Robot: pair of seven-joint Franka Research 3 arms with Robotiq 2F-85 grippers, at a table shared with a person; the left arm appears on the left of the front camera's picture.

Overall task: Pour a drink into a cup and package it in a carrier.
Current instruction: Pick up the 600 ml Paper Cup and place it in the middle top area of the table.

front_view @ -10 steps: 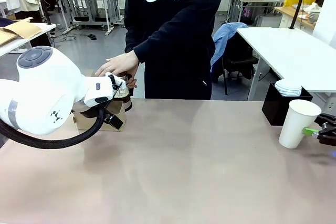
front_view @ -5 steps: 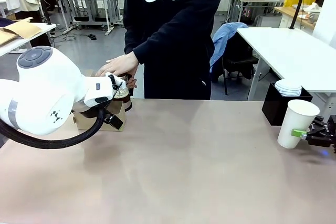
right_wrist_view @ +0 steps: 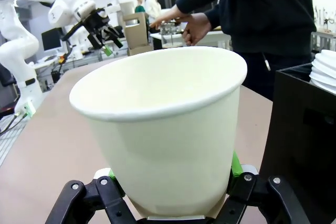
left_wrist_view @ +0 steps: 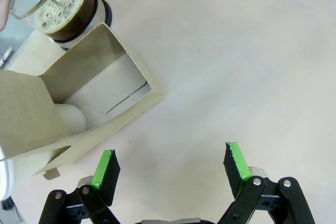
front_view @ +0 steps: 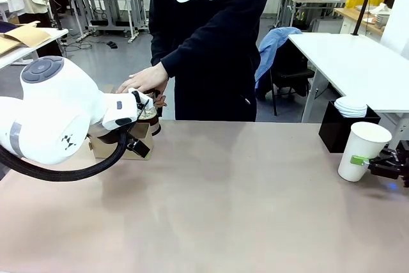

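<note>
Left arm: one white arm (front_view: 54, 116) coming in from the left, bent low over the table's (front_view: 223, 215) left end
Left gripper (left_wrist_view: 170, 163): one, its green-padded fingers (left_wrist_view: 105, 169) spread wide with nothing between them, above bare tabletop just beside the carrier
Carrier (left_wrist_view: 94, 85): one brown cardboard box on the table's left end, partly hidden behind the left arm in the front view
Pitcher (left_wrist_view: 60, 6): one clear glass pitcher, just beyond the carrier's far wall
Drink (left_wrist_view: 65, 19): dark brown with a foamy top, inside the pitcher
Person: stands at the far side in a dark top, one hand (front_view: 144, 80) spread just above the pitcher
Black box (front_view: 335, 133): one, far right, with one stack of white lids (front_view: 351, 107) on top
Cup (front_view: 361, 150): one tall white paper cup, upright, lidless, empty inside, in front of the black box near the table's right edge
Right gripper (right_wrist_view: 171, 171): one, clamped on the cup's lower half, a green pad on each side of it
</note>
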